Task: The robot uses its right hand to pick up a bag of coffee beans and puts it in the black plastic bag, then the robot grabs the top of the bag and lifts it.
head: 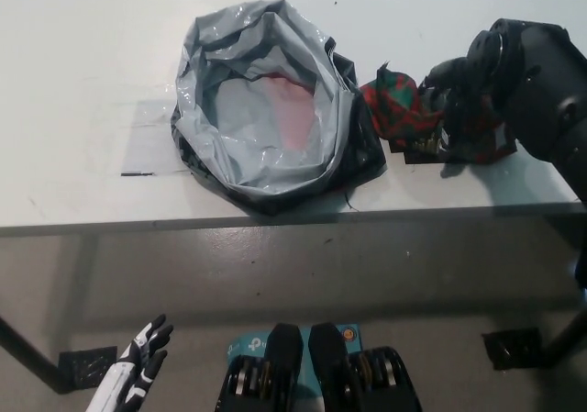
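Observation:
The bag of coffee beans (393, 105), red and green patterned, lies on the white table (73, 82) just right of the plastic bag. My black right hand (456, 89) is down over its middle and right part, fingers not yet closed around it. The plastic bag (197, 82) sits wide open at the table's centre, grey on the inside and black on the outside, with a pinkish tint at its bottom. My white left hand (138, 364) hangs low at the lower left, below the table, fingers spread and holding nothing.
A grey rectangular patch (145, 137) lies on the table left of the plastic bag. The table's front edge (275, 221) runs across the picture's middle, with grey floor below it. A table leg (18, 348) shows at the lower left.

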Tool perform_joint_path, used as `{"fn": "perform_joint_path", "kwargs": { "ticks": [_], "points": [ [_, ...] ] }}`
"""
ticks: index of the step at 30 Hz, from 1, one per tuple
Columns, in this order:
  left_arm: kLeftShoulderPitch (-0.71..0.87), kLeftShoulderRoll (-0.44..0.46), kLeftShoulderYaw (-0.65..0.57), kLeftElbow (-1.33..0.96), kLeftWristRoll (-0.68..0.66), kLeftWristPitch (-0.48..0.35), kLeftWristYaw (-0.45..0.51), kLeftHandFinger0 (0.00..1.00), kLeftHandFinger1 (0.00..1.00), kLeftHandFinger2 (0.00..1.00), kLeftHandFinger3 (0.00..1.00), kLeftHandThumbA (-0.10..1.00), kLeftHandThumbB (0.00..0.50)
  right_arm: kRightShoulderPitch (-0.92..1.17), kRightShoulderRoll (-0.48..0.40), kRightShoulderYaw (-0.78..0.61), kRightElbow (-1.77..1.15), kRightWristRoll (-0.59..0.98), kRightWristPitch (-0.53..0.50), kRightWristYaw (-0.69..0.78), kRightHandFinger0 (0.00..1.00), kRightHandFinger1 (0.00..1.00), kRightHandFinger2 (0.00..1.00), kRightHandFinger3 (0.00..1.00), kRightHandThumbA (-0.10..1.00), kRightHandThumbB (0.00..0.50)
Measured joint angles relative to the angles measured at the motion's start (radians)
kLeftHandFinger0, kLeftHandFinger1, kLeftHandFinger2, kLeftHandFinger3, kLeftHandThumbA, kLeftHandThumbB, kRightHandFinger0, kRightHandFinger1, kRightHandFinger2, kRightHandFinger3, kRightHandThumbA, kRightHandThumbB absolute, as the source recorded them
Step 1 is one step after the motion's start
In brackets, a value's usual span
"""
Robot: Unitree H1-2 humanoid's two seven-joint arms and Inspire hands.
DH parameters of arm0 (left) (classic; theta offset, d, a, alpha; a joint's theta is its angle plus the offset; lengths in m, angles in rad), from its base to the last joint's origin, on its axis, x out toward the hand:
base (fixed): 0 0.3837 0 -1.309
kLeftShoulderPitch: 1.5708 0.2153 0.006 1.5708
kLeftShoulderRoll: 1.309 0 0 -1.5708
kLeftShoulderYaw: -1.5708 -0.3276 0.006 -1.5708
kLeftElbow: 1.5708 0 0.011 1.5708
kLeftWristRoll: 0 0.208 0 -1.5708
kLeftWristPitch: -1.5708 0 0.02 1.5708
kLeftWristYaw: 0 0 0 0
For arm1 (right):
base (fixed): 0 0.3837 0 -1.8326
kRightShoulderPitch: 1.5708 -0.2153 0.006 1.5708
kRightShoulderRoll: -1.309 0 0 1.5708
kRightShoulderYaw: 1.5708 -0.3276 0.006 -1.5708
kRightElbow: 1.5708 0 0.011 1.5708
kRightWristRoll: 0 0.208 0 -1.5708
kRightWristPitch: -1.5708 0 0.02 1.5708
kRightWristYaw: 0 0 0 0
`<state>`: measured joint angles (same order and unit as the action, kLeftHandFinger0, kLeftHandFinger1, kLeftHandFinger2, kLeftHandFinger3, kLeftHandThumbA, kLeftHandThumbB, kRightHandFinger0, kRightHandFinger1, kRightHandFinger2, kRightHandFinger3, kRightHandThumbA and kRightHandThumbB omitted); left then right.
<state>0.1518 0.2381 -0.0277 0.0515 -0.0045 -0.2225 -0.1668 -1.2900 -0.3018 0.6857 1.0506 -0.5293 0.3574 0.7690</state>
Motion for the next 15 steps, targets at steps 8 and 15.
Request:
{"fn": "perform_joint_path", "kwargs": {
  "ticks": [8, 15],
  "points": [
    [0.000, 0.002, -0.001, 0.008, -0.006, -0.010, -0.005, 1.00, 1.00, 1.00, 1.00, 0.93, 0.291, -0.009, 0.043, 0.003, 0.098, -0.025, -0.029, -0.029, 1.00, 1.00, 1.00, 1.00, 0.97, 0.500],
    [0.001, 0.003, -0.001, 0.010, -0.005, -0.011, -0.008, 1.00, 1.00, 1.00, 1.00, 0.93, 0.310, 0.009, 0.105, 0.013, 0.174, -0.078, -0.012, -0.168, 0.64, 0.69, 0.83, 1.00, 0.33, 0.381]
  ]
}}
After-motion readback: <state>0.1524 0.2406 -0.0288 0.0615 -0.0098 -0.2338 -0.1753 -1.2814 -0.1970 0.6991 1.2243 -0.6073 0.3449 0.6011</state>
